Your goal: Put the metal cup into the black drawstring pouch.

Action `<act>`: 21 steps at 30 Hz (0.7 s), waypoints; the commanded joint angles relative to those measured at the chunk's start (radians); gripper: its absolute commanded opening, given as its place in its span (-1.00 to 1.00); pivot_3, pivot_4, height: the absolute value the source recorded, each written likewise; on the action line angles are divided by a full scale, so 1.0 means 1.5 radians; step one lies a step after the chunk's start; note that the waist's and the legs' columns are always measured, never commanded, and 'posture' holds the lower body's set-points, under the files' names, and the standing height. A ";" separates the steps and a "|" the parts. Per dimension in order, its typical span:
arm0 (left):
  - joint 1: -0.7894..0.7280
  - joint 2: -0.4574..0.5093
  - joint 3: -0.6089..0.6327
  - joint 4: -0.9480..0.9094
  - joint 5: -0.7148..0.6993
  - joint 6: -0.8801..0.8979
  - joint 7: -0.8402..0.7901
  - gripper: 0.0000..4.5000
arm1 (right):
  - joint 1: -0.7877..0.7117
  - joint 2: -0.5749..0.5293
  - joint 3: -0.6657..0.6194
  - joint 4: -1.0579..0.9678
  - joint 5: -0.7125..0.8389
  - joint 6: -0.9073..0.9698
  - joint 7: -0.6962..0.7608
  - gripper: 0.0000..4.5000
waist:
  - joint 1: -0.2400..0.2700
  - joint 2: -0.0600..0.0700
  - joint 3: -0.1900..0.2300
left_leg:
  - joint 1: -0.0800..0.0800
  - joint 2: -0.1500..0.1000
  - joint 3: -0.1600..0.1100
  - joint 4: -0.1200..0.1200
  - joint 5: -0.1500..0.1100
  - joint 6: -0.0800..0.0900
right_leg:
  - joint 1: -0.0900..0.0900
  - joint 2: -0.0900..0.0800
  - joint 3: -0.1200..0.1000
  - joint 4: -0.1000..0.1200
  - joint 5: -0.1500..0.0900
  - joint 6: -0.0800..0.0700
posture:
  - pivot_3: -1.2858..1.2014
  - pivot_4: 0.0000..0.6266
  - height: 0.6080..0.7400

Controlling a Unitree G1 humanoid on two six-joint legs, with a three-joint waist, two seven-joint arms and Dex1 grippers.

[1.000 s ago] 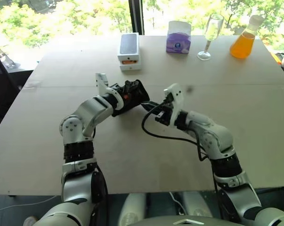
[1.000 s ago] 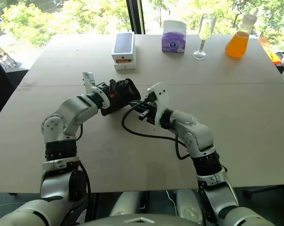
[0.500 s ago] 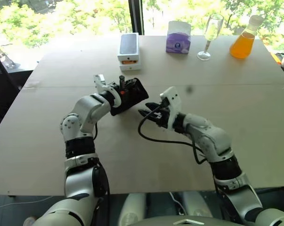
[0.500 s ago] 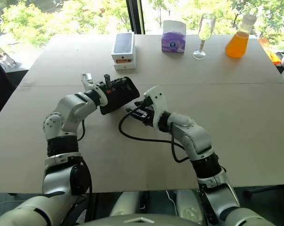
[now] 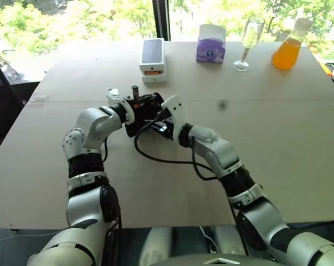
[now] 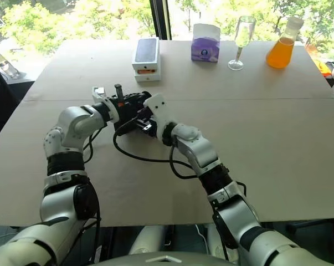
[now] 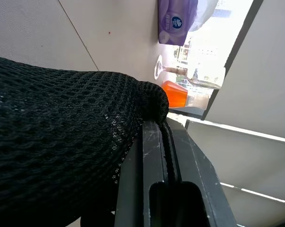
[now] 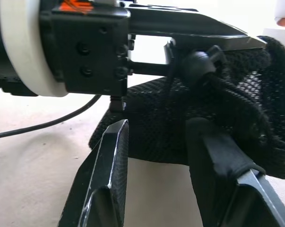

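1. The black drawstring pouch [image 7: 62, 142] is in the middle of the worktop [image 5: 277, 138], right between the two arms. It is up at the fingers. I cannot tell if its bottom touches the worktop.
2. The left gripper [image 7: 155, 127] has its fingers [image 7: 151, 161] pressed tight together. A bit of the pouch's net cloth is pinched between them, so this hand is the one holding the bag.
3. The right gripper [image 8: 159, 125] comes at the pouch from the other side. Its fingers [image 8: 107, 170] are partly apart and not squeezing anything.
4. One right finger is bare and sits just outside the cloth. The other looks covered by the pouch's edge, as if it is under the cloth or in the mouth. I cannot be sure which.
5. The pouch lies long-ways from the left fingers toward the right fingers. Its drawstring cord [image 8: 227, 90] and little stopper are at the end by the left fingers.
6. So the mouth end is nearest the left hand, and the left hand has its edge.
7. I cannot tell where the metal cup is. It may be inside the pouch, but the cloth hides that.
8. I think the next move depends on the right fingers getting hold of the mouth edge or cord while the left hand keeps the bag steady.
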 commanded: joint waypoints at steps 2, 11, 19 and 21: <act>-0.013 -0.008 0.004 -0.034 -0.016 0.013 0.002 -1.00 | -0.013 0.029 -0.016 0.001 -0.001 -0.020 -0.009 -0.15 | -0.001 0.000 0.000 | 0.000 0.000 0.000 0.000 0.000 0.000 | 0.000 0.000 0.000 0.000 0.000 0.000 | 0.03 -0.52 1.00; 0.017 -0.016 -0.007 -0.095 -0.011 0.021 0.010 -1.00 | -0.010 0.032 -0.021 -0.006 0.013 -0.015 0.008 -0.94 | -0.002 0.000 0.000 | 0.000 0.000 0.000 0.000 0.000 0.000 | 0.000 0.000 0.000 0.000 0.000 0.000 | 0.03 -0.52 1.00; 0.020 0.048 -0.037 -0.096 0.097 0.056 -0.107 -1.00 | 0.090 -0.064 -0.026 -0.252 0.081 0.100 0.075 -0.94 | 0.002 0.000 0.000 | 0.000 0.000 0.000 -0.001 0.000 0.000 | -0.001 0.000 0.000 0.000 0.000 0.000 | 0.03 -0.52 1.00; 0.019 0.060 -0.052 -0.107 0.144 0.064 -0.157 -1.00 | 0.105 -0.097 -0.051 -0.323 0.122 0.144 0.089 -0.94 | 0.003 0.000 0.000 | 0.000 -0.001 0.000 0.000 0.000 0.000 | -0.001 0.000 0.000 0.000 0.000 0.000 | 0.03 -0.52 1.00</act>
